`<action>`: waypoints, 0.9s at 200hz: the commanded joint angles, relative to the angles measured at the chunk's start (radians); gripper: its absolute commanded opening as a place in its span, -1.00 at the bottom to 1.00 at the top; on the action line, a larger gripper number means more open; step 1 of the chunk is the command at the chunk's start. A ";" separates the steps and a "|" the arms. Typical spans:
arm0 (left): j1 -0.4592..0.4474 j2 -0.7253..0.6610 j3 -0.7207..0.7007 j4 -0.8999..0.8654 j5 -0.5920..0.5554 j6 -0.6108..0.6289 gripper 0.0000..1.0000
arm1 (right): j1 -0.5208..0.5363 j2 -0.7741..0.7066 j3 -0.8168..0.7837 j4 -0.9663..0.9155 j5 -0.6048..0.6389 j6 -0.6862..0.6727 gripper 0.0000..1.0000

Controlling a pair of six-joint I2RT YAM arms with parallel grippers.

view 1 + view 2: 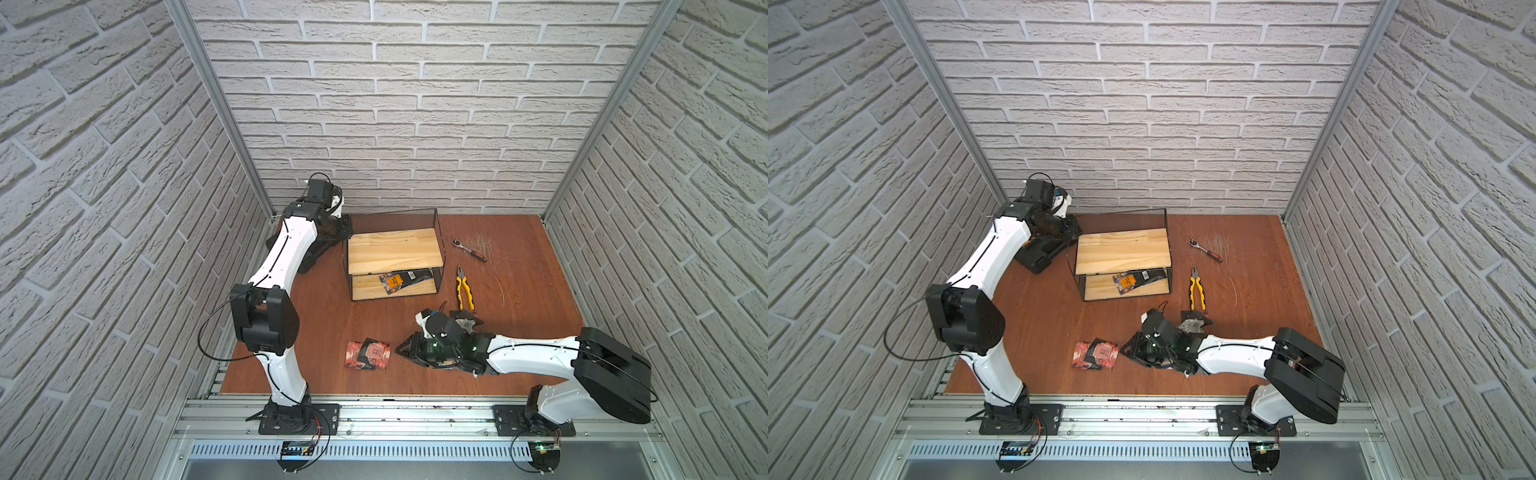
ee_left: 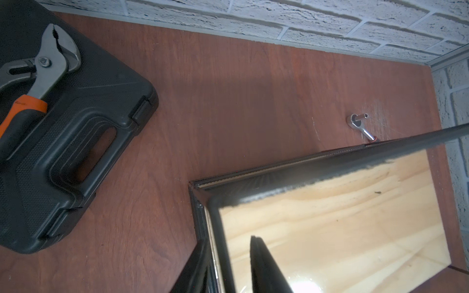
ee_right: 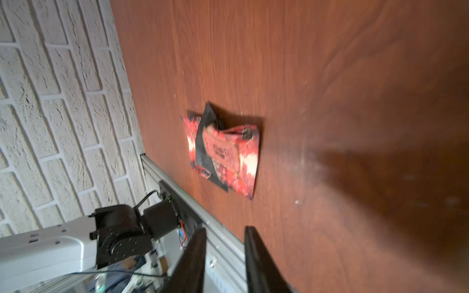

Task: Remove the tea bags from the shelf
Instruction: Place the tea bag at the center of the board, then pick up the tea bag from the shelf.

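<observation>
The 2-tier pine-and-black-mesh shelf (image 1: 395,249) is clamped by the left gripper (image 2: 228,243); the right gripper (image 3: 225,228) jaws are parted, empty, near crumpled red foil tea bags (image 3: 228,152).

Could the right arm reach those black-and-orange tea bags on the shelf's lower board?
Probably yes. The tea bags lie at the open front of the shelf, facing the right gripper, which is open and empty, with bare table between them. The pliers lie off to the side.

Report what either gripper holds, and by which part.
The shelf, by its black frame edge. The right gripper is open and empty; the left gripper is holding the shelf.
</observation>
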 commanded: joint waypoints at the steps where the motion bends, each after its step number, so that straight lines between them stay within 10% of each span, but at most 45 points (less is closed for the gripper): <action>1: 0.022 -0.005 -0.036 -0.031 -0.035 0.031 -0.36 | -0.013 -0.059 -0.045 0.101 0.230 0.121 -0.71; 13: 0.024 -0.007 -0.039 -0.030 -0.033 0.033 -0.36 | -0.016 -0.051 -0.041 0.122 0.314 0.161 -0.95; 90: 0.027 -0.009 -0.048 -0.029 -0.029 0.031 -0.37 | -0.032 0.365 0.165 0.568 0.627 0.232 -0.95; 180: 0.038 -0.009 -0.052 -0.030 -0.027 0.036 -0.37 | -0.074 0.656 0.486 0.460 0.733 0.312 -0.95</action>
